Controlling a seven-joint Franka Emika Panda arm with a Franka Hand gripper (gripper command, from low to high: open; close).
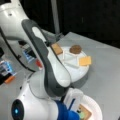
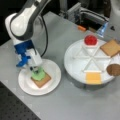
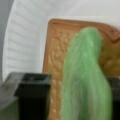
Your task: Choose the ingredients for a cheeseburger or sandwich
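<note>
In a front view the arm fills the left of the frame; the gripper sits at the bottom centre over the paper plate, where a toast square shows. The sectioned tray at centre holds another toast, the patty and the cheese.

In a front view the gripper at lower left meets the lettuce lying on the toast square. The tomato sits at the tray's top.

In the wrist view the fingers stand at either side of the lettuce, narrow, opening to let it go onto the toast.
</note>
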